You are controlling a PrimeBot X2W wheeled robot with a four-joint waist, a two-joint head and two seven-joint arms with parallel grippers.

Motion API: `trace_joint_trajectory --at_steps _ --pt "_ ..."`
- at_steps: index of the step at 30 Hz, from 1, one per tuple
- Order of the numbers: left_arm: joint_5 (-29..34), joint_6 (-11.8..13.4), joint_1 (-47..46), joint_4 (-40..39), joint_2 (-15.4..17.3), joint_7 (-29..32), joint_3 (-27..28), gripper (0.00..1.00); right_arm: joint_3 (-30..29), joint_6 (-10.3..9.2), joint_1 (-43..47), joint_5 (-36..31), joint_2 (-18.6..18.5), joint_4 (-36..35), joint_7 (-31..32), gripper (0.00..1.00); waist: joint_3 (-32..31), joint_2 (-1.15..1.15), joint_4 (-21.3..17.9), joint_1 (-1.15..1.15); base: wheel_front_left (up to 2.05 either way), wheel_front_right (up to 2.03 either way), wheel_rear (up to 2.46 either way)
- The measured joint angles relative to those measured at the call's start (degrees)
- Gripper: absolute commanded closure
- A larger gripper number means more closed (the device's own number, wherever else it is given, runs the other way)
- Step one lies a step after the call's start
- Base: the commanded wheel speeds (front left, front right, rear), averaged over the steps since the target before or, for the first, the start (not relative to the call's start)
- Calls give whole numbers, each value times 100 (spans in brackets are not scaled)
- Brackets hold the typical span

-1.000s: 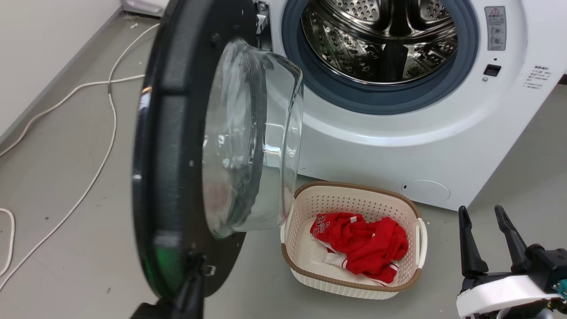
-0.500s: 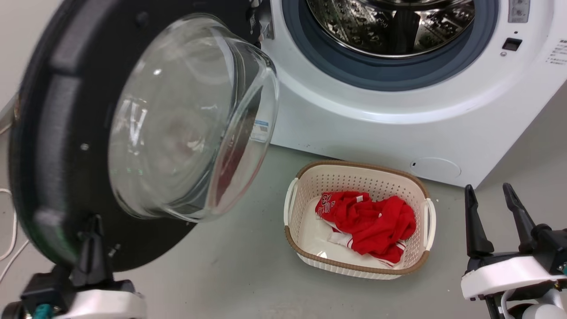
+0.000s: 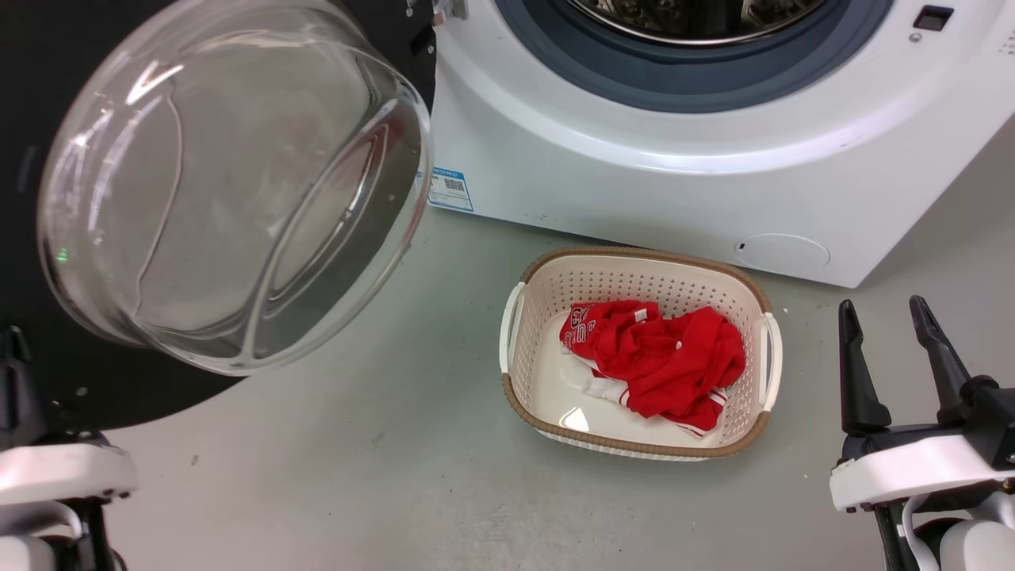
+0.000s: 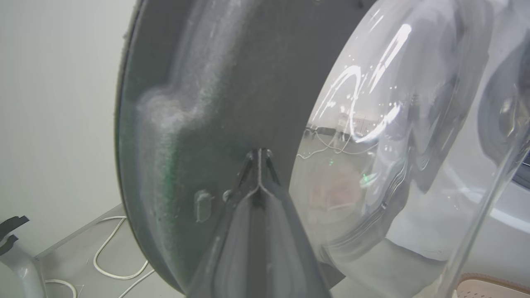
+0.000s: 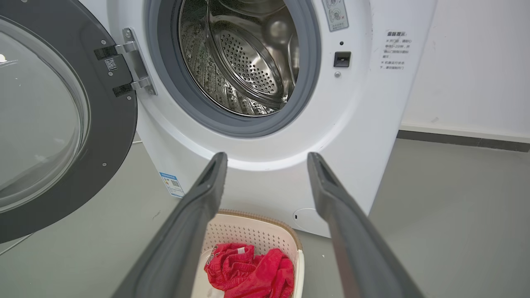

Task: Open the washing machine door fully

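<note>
Door: the washing machine door (image 3: 230,182) hangs out at the machine's left, swung wide, with its glass bowl and dark inner face turned toward the head camera.
Left hand: the left hand (image 4: 258,153) has its fingers pinched together. The tips sit on the door's dark inner face just beside the bowl, so it's closed and pressing, not gripping anything.
Right hand: the right hand (image 3: 880,305) is spread open and holds nothing. It's low on the right, well apart from the door and past the laundry basket (image 3: 547,285).
Nearer arm: left, easily, since it's already touching.
Direction: the door is straight ahead of the left fingertips, so I'd guess any more push goes along the fingers and away from the drum (image 5: 244,62).
Axis: the hinge (image 5: 134,66) stands upright on the left side of the opening, so the door swings sideways, not up or down.
Progress: looks mostly open, I reckon; can't tell if it's at its stop.
Surface: plain grey floor (image 3: 357,460), and the door panel is matte while the glass looks slick.
Room: a pale wall (image 4: 54,103) and a white cable (image 4: 107,265) lie beyond the door's far edge, with some gap between.
Clutter: the basket holds a red garment (image 3: 658,357), clear of the door's swing.
</note>
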Motion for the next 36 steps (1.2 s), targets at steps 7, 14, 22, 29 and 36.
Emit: trace_joint_trajectory --at_steps 7,14,22,29,36 --pt "141 -261 -353 470 20 -8 516 100 -16 0 -101 -13 0 13 -7 0 70 0 -80 0 0 0 0" --pt "432 -450 -426 641 -141 -15 780 100 -18 0 -107 -9 0 103 -34 0 -28 0 -134 0 0 0 0" --pt "1065 -444 381 -246 -727 -15 739 100 91 0 -51 59 1 293 -110 0 -403 0 -288 0 0 0 0" --pt "1391 -460 1016 -1091 -1191 -15 437 100 159 0 62 79 0 356 -122 0 -681 0 -504 -1 0 0 0" --pt "1458 -557 1184 -1361 -1422 -15 -168 0 120 0 133 110 0 364 -158 0 -848 0 -721 -1 0 0 0"
